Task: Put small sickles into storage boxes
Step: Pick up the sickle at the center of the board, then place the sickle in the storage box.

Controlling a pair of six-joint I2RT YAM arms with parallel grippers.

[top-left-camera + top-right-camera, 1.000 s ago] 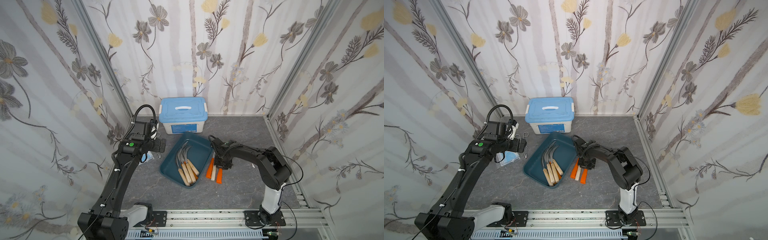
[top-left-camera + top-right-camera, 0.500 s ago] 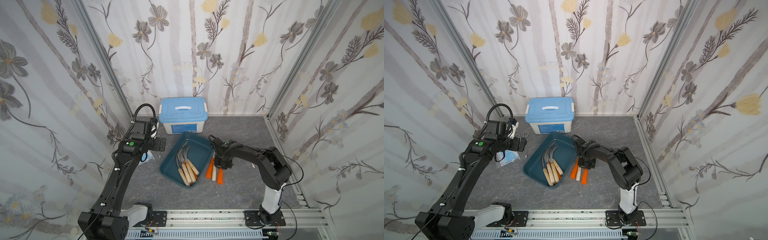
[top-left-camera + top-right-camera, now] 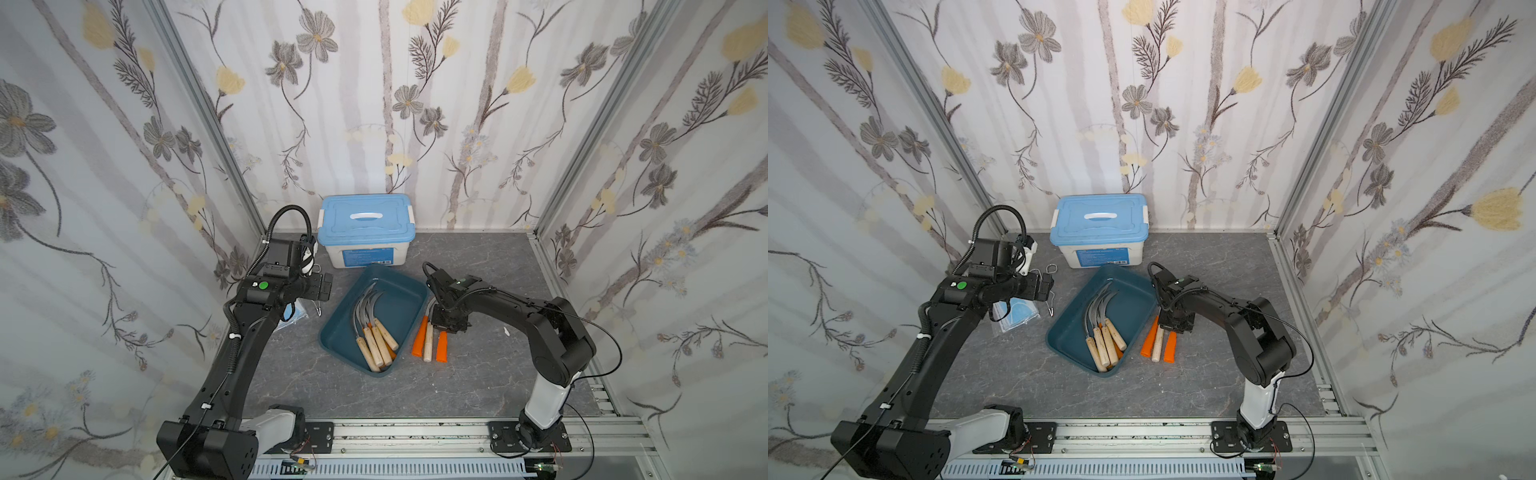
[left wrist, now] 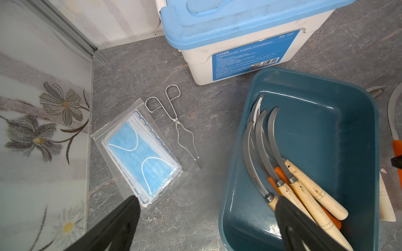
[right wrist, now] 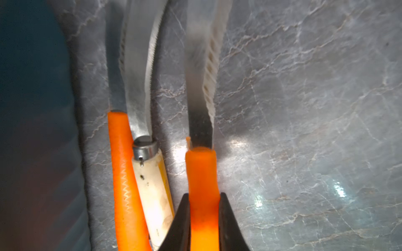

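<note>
Jaws of the right gripper [image 5: 203, 195] pinch the orange plastic handle of a small sickle [image 5: 201, 165] with a curved grey metal blade, low over the grey marble-patterned tabletop [image 3: 478, 374]; whether it rests on the surface or hangs just clear cannot be told. Just left of it two more lie side by side, touching: a pale wooden-handled sickle [image 3: 428, 347] and a second orange-handled sickle [image 3: 419, 338], the latter just beside the right wall of the dark teal-blue rectangular plastic tray [image 3: 401, 309]. Several wooden-handled sickles in the tray [image 3: 376, 340] lie bunched along its left side, blades pointing far, with orange handles showing beneath them. The left gripper [image 4: 206, 202] hovers near the tray's left edge, jaws spread wide apart. Left of the tray lie wire metal tongs [image 4: 177, 123] and a clear packet of blue face masks [image 4: 141, 156]; a white box with a light-blue handled lid [image 3: 365, 232] stands at the far side
</note>
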